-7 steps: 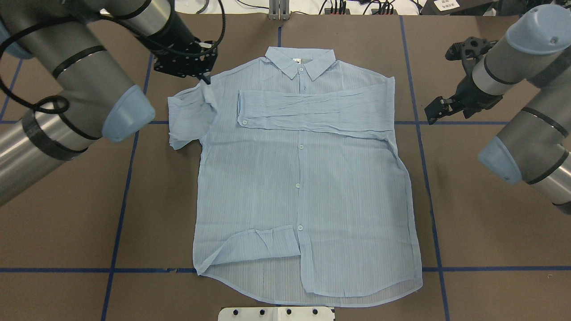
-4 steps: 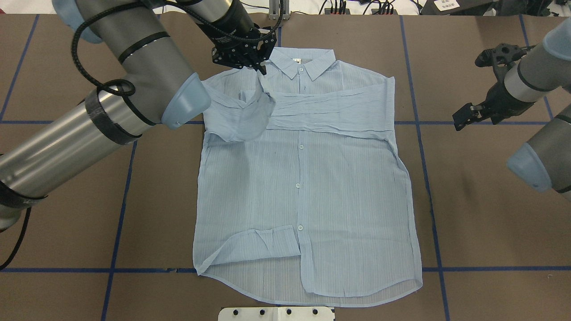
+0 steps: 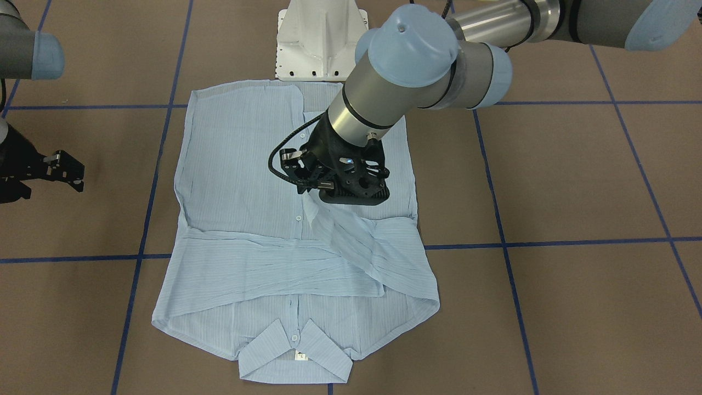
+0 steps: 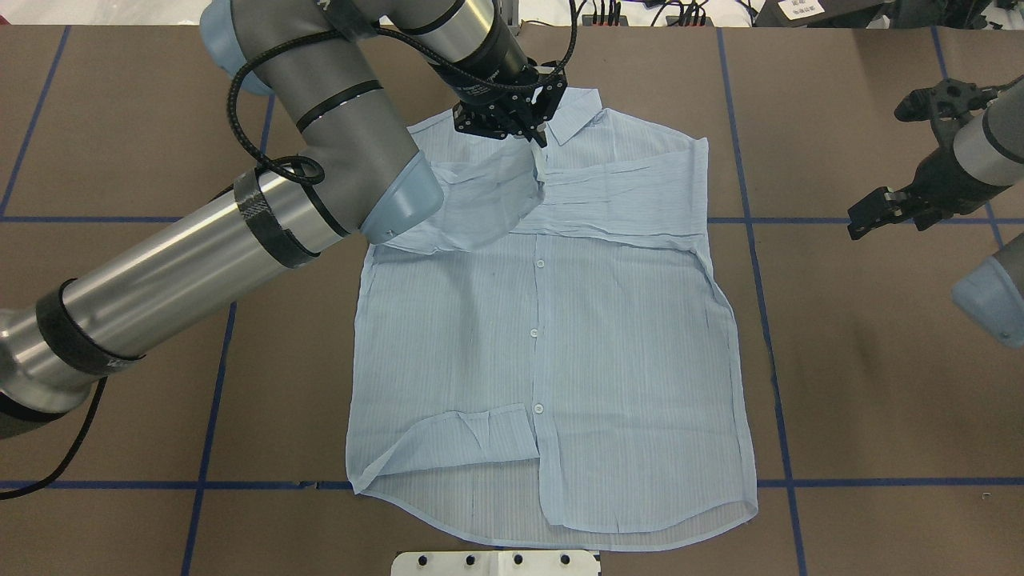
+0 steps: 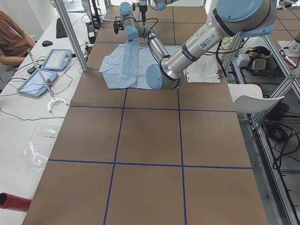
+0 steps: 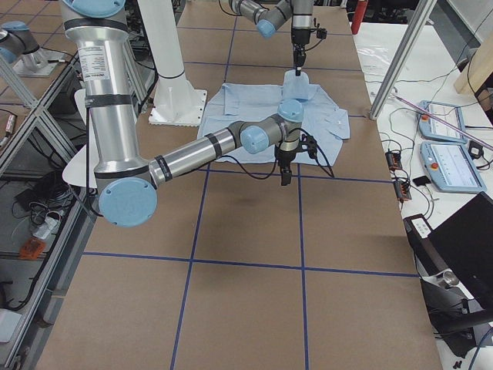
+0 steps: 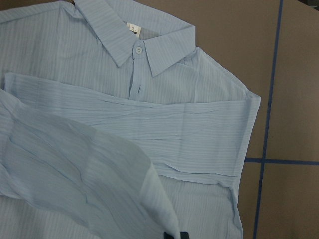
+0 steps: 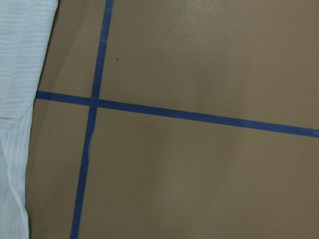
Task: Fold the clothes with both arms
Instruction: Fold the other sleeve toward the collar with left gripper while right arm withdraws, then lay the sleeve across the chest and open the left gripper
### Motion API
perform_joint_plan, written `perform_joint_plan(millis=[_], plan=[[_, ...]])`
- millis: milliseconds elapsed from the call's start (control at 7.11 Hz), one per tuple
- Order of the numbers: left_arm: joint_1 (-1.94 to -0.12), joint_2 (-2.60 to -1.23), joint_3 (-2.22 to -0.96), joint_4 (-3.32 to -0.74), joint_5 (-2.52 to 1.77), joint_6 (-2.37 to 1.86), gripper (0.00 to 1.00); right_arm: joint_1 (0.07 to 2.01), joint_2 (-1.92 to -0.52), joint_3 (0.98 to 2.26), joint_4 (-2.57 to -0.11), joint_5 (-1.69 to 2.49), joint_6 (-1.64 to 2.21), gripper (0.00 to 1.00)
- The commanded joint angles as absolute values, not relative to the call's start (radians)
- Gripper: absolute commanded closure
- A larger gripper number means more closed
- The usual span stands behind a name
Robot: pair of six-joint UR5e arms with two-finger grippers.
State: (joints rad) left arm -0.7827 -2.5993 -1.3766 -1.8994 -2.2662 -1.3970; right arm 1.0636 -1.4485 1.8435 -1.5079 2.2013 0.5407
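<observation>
The shirt was spread flat, buttons up, in the middle of the brown table, its collar turned away from the robot. One sleeve lay folded straight across the chest. The other sleeve was pinched at its end by the closed left gripper and held lifted above the chest, just beside the collar, the cloth draping down from the fingers. The right gripper was held above bare table, well apart from the shirt's edge, with nothing in it; it was fully open.
</observation>
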Motion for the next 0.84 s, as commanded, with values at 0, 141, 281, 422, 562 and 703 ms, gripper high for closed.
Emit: perform_joint_plan(millis=[0,141,281,422,562,703], plan=[[-0.743,-2.617,-1.323,-1.989,-2.261,-1.446,1.00,1.066,-1.453,1.847,-1.508,2.207,0.540,0.00],[-0.742,-2.620,-1.254,-2.067,-2.253,-1.456,1.00,1.066,-1.453,1.847,-1.508,2.207,0.540,0.00],[-0.742,-2.635,-1.183,-2.129,-2.244,-1.457,1.00,1.066,-1.454,1.845,-1.508,2.207,0.540,0.00],[-0.721,-2.670,-1.104,-2.187,-2.202,-1.462,1.00,1.065,-1.454,1.842,-1.509,2.207,0.545,0.00],[-0.666,-2.701,-1.068,-2.210,-2.145,-1.466,1.00,1.065,-1.453,1.842,-1.509,2.210,0.546,0.00],[-0.603,-2.712,-1.066,-2.232,-2.093,-1.491,1.00,1.065,-1.453,1.848,-1.508,2.224,0.549,0.00]])
